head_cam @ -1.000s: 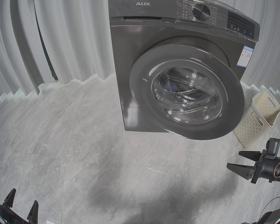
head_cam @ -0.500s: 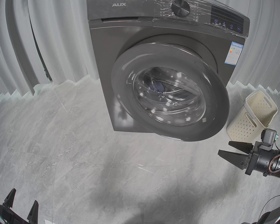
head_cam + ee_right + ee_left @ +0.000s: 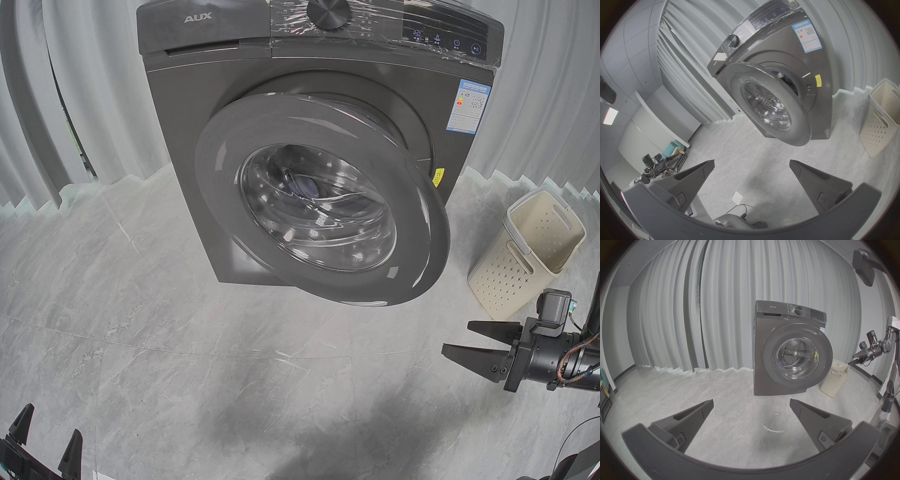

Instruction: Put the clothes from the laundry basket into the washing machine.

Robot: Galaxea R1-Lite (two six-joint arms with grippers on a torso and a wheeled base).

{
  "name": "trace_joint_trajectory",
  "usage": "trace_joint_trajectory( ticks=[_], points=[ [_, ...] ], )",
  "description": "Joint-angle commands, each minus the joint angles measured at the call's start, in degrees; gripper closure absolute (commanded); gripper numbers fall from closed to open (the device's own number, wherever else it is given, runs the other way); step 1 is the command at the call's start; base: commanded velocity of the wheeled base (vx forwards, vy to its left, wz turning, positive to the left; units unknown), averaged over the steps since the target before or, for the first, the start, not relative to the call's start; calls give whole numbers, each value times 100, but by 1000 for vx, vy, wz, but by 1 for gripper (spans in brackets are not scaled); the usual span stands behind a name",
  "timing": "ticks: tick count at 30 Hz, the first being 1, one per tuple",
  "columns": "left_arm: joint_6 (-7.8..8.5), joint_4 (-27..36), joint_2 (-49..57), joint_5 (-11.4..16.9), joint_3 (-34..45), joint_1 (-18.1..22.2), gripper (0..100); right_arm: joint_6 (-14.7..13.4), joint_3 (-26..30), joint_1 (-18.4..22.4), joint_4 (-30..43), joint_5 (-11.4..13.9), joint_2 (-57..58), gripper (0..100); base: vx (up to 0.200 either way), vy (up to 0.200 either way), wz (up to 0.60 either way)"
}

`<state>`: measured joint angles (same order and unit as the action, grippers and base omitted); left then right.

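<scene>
You look nearly done — laundry basket (image 3: pixel 500 281) seems empty, washing machine door (image 3: pixel 250 131) ajar; left gripper (image 3: pixel 50 420), right gripper (image 3: pixel 456 336) wide, empty.

Pale pleated curtains (image 3: pixel 100 87) hang along the wall and reach the grey marbled floor (image 3: pixel 175 325). A small white paper (image 3: pixel 736 197) lies flat on this floor.

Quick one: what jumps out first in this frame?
The grey washer dominates, backed by curtains, its round door swung partly open. A cream basket stands on the floor to its right, no clothes visible inside. The right gripper hangs open near the basket, holding nothing.
</scene>
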<state>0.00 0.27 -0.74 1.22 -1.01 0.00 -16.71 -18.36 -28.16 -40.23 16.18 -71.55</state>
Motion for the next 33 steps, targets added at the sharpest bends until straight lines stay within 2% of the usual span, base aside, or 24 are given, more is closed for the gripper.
trace_joint_trajectory(
  ticks=[1,18,28,33],
  points=[
    [0,0,57,1,84,0,0,-7,-10,-155,-11,8,-8,0,200,0,0],
    [-9,0,57,1,84,0,0,-25,8,-181,-336,8,-219,0,200,0,0],
    [-9,0,57,1,84,0,0,-25,-54,-76,-345,8,-228,0,0,0,0],
    [0,0,57,1,84,0,0,37,-150,399,-345,-1,-307,0,0,0,0]
  ],
)
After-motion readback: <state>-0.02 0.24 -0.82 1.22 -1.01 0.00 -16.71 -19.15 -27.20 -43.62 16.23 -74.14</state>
